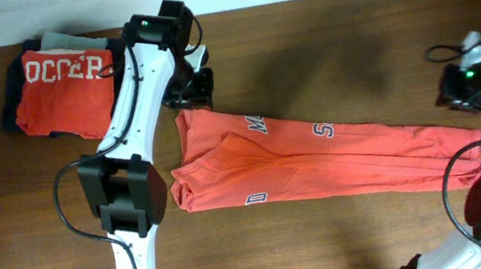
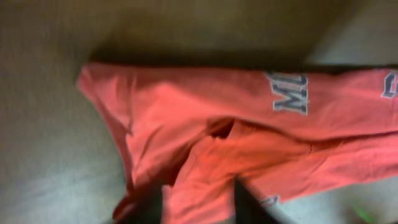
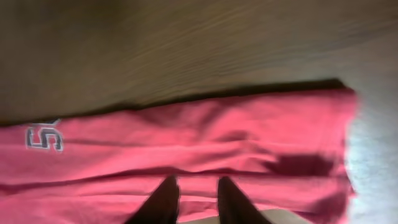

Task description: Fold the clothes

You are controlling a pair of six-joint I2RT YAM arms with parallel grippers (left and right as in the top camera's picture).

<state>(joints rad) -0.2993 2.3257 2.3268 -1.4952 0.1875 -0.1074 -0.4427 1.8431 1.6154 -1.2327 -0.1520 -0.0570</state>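
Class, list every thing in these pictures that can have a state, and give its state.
Coral-red heathered T-shirt: folded into a long strip, lying flat.
Pile of other clothes, red printed shirt on top: folded, stacked.
Left gripper: open.
Right gripper: open.

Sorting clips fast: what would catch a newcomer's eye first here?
The coral shirt stands out first, folded into a long strip across the middle. Next comes the stack of folded clothes at the far left, with white lettering on its red top piece. The white left arm reaches up between the two.
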